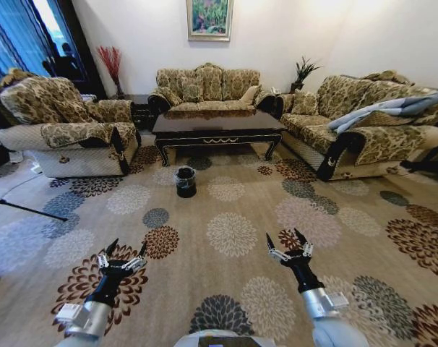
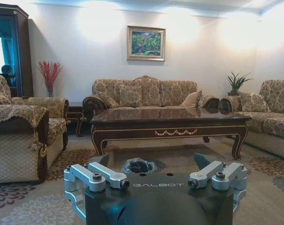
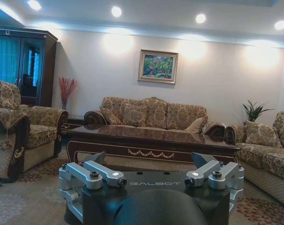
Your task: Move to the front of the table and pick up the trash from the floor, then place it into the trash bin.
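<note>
The glossy dark-brown table [image 1: 217,124] stands far ahead among the sofas, its gold ornament facing me; it also shows as the table [image 2: 170,123] and table [image 3: 146,140] in the wrist views. The small black trash bin [image 1: 186,181] sits on the floor [image 1: 233,235] just before the table's front left, and the bin [image 2: 138,165] peeks over my left wrist. The trash is out of view. My left gripper [image 1: 127,247] and right gripper [image 1: 282,236] hover low over the carpet near me, both open and holding nothing.
Patterned sofas ring the table: one on the left [image 1: 60,123], one behind [image 1: 204,90], one on the right [image 1: 363,126]. A thin dark rod [image 1: 24,208] lies across the floor at the left. Wide open carpet stretches between me and the bin.
</note>
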Tool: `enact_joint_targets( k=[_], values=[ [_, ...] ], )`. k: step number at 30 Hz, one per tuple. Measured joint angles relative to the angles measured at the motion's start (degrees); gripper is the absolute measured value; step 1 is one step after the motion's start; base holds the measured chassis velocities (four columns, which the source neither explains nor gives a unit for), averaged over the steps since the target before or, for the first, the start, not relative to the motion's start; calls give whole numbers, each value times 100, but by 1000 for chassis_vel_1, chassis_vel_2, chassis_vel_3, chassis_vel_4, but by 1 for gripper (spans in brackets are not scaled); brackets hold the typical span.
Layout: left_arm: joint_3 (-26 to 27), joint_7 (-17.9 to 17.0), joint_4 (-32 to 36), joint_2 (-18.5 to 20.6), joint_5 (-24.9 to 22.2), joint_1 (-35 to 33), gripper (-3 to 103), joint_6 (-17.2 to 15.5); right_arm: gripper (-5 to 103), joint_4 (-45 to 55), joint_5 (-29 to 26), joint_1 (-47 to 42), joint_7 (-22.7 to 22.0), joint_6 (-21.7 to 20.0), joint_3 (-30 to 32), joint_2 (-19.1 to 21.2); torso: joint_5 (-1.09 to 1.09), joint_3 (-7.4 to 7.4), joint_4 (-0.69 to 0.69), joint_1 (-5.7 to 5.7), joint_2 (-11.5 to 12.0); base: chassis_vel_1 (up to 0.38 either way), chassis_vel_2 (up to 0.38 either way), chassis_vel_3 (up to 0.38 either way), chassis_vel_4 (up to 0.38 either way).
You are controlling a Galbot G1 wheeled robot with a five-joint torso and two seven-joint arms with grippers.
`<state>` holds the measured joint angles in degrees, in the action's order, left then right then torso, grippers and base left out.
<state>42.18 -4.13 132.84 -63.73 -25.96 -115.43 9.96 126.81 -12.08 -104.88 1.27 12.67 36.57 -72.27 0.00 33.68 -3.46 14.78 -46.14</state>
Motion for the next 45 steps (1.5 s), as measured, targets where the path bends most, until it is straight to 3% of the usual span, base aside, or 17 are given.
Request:
enact_joint_targets(
  k=[45],
  values=[
    [0,0,0,0,0,0,100,0,100,0,0,0,0,0,0,0,0,674,0,528,-1203,0,0,0,0]
  ],
)
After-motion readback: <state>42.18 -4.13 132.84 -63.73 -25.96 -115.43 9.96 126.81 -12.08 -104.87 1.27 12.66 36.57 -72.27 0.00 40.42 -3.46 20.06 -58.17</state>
